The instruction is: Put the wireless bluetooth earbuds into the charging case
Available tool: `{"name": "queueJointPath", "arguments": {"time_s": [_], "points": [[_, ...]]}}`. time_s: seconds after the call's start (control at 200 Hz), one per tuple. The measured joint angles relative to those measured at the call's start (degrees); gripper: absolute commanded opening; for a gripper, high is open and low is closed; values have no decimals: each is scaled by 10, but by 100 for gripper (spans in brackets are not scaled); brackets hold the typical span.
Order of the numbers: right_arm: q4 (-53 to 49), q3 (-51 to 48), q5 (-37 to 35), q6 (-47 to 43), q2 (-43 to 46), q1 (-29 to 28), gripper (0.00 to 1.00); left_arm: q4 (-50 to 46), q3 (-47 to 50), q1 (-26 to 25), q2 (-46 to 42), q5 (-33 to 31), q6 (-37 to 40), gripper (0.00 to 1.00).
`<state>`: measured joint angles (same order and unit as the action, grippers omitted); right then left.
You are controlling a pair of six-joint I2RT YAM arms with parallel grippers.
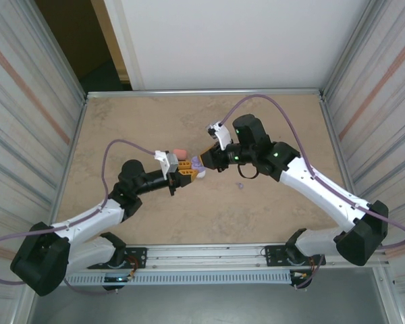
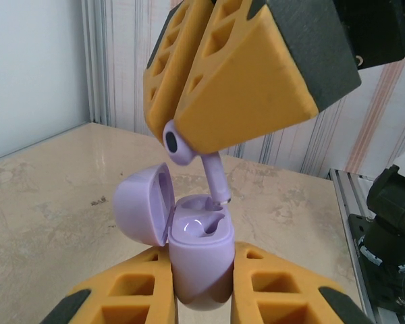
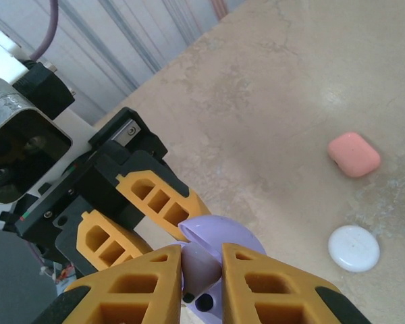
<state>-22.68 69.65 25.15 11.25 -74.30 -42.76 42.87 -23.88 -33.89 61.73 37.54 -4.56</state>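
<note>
Currently my left claw [image 2: 201,297] is clamped around the open purple case [image 2: 197,260]; my right claw [image 3: 201,270] pinches a purple earbud [image 2: 212,172], stem tip at the case's socket.

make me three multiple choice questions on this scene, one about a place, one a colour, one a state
1. Where is the purple case?
A flat on the table
B between the left gripper's fingers
C stacked on another case

2. What colour is the earbud in the right gripper?
A white
B red
C purple

3. How is the purple case's lid?
A open
B shut
C taken off

Answers:
1 B, the left gripper clamps it clear of the table.
2 C, the earbud pinched in the right gripper is purple, like the case.
3 A, the lid is tipped back on its hinge and the inside shows.
</note>
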Motion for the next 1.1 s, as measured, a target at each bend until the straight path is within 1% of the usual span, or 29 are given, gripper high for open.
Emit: {"name": "queueJointPath", "arguments": {"time_s": [0.486, 0.682, 0.922, 1.102], "points": [[4, 0, -7, -15, -7, -5, 20, 4, 0, -3, 0, 0, -4, 0], [4, 0, 0, -15, -7, -5, 25, 3, 0, -3, 0, 0, -4, 0], [4, 0, 7, -15, -7, -5, 29, 3, 0, -3, 0, 0, -4, 0], [2, 7, 7, -15, -7, -5, 35, 4, 0, -3, 0, 0, -4, 0]]}}
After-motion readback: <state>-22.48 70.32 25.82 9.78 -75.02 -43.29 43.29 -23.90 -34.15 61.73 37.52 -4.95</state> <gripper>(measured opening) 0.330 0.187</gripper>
